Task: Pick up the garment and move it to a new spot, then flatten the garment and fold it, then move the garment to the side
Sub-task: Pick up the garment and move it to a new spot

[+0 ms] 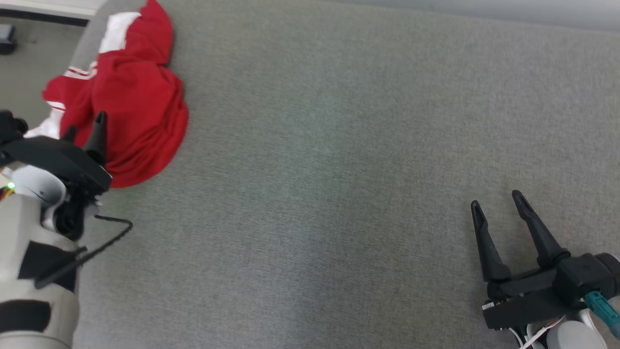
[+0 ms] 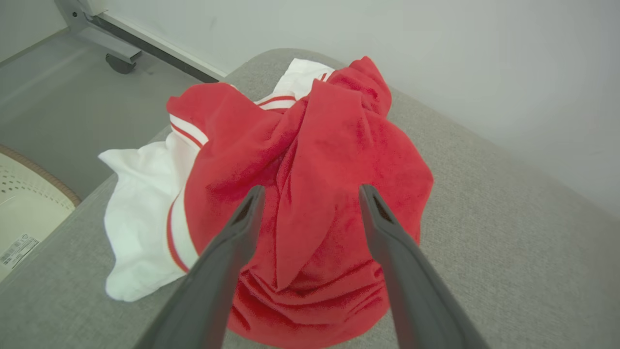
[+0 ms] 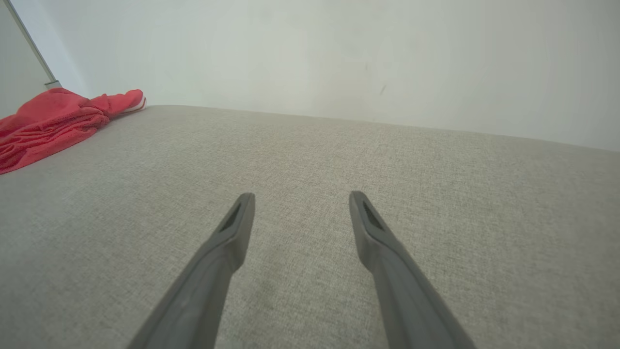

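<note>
A crumpled red garment [image 1: 131, 97] with white panels and stripes lies bunched at the far left corner of the grey surface [image 1: 339, 169]. My left gripper [image 1: 85, 125] hovers over its near edge, open, the fingers apart above the red cloth [image 2: 315, 169] with nothing between them. Part of the white cloth [image 2: 140, 208] hangs over the left edge. My right gripper [image 1: 496, 202] stands open at the lower right, well away from the garment [image 3: 53, 121], above bare grey fabric [image 3: 310, 242].
The grey surface ends at a rounded corner behind the garment, with floor [image 2: 58, 97] beyond its left edge. A wheeled metal frame [image 2: 97, 34] stands on that floor, and a pale perforated object [image 2: 24, 203] sits below the edge. A pale wall [image 3: 339, 58] runs along the far side.
</note>
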